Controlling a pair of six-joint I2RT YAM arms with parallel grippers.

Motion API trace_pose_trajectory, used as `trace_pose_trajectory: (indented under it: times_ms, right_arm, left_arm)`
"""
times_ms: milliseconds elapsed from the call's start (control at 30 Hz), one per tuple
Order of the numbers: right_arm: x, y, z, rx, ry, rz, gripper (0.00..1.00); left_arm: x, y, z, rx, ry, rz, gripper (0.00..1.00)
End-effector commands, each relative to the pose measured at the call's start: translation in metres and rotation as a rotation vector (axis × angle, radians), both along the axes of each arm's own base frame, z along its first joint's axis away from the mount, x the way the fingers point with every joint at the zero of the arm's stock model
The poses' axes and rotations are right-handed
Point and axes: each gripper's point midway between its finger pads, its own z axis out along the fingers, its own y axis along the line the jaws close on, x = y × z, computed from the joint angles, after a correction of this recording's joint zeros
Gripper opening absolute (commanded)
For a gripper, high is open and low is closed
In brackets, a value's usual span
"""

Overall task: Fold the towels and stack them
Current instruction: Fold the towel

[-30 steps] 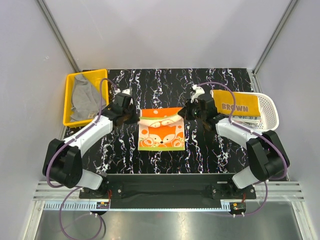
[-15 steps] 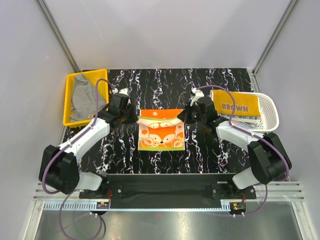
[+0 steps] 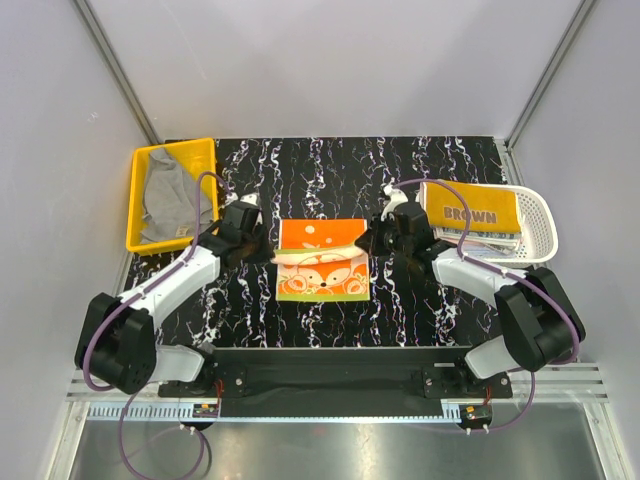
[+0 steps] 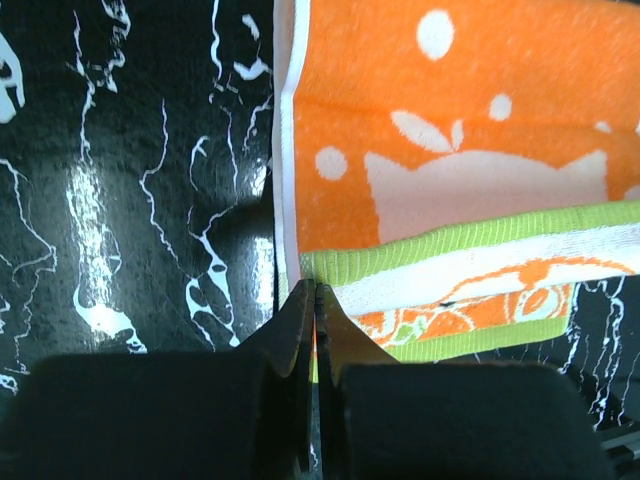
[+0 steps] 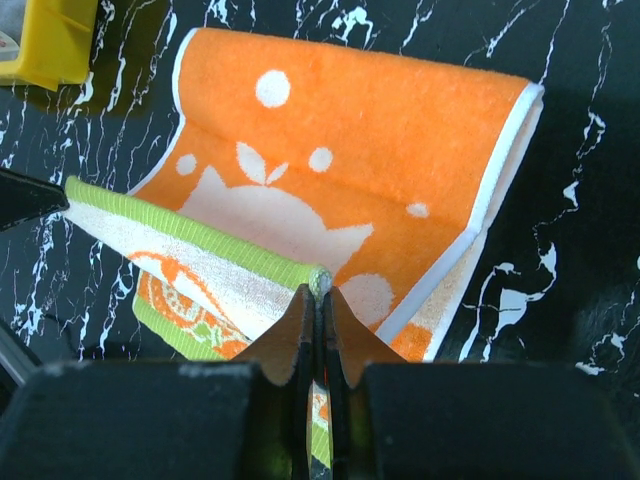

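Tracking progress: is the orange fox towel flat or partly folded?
Partly folded: left gripper and right gripper hold the green hem of the orange towel over its middle.

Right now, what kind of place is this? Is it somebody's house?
Probably a robot test booth, not a house: plain white walls box in a black marbled table, the left arm and right arm are bolted at its edge, and a yellow bin and white basket hold towels.

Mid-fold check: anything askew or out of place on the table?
Nothing stands out in the fold: the left gripper and right gripper each pinch a corner of the orange towel at its green hem. The grey towel lies crumpled in the yellow bin.
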Motion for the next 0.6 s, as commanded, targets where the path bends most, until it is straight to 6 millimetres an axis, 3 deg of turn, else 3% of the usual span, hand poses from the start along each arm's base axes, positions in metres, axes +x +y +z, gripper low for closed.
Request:
trace_pose_trajectory:
  times_ms: [0, 267, 567]
  right_arm:
    - [-0.002, 0.005, 0.013, 0.037, -0.038, -0.002, 0.0]
    - [-0.004, 0.004, 0.007, 0.034, -0.021, -0.011, 0.0]
    - [-0.007, 0.002, 0.035, 0.051, -0.068, -0.006, 0.0]
  left_arm:
    - [0.005, -0.004, 0.01, -0.018, -0.062, -0.009, 0.0]
    - [0.0, -0.007, 0.001, -0.024, -0.037, -0.033, 0.0]
    - [0.003, -0.005, 0.033, -0.028, -0.095, -0.029, 0.0]
